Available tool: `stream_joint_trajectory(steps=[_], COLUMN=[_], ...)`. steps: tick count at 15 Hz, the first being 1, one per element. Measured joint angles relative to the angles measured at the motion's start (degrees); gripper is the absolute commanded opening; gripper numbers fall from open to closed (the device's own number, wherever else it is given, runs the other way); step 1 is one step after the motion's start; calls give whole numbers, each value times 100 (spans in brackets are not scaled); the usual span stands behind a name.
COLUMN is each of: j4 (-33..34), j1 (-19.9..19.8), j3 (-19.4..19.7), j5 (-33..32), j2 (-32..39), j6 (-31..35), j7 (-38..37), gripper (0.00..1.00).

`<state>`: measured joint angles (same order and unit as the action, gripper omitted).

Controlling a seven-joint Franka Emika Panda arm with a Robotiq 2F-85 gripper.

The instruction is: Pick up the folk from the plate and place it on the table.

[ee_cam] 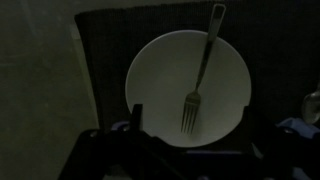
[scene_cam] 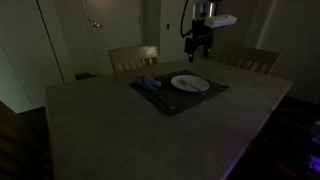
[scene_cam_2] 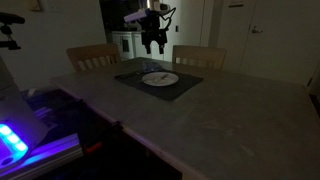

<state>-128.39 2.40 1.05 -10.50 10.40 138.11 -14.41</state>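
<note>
Gripper point(scene_cam: 198, 52) hangs spread and empty over fork point(ee_cam: 200, 70) on plate point(ee_cam: 160, 80); napkin point(scene_cam: 152, 86) beside it on placemat point(scene_cam: 185, 103), chairs point(scene_cam: 133, 57) behind.

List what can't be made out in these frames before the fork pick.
- Fork: clear only in the wrist view. In both exterior views it is small and dim, just a thin shape on the plate.
- Gripper: open, but hard to make out. It is tiny and dark in both exterior views, and dark and cut off by the bottom edge in the wrist view.
- Gap between gripper and plate: no view settles it.
</note>
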Motion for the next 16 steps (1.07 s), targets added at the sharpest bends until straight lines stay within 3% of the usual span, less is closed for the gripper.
stream_joint_trajectory(steps=[5,12,16], j4=[19,4,-16], j1=[23,75,156], j3=[-6,-4,61], j5=[277,939,988], j2=[561,938,1113], j6=[268,499,607], j7=[-49,-878,-1459], gripper=[100,100,100])
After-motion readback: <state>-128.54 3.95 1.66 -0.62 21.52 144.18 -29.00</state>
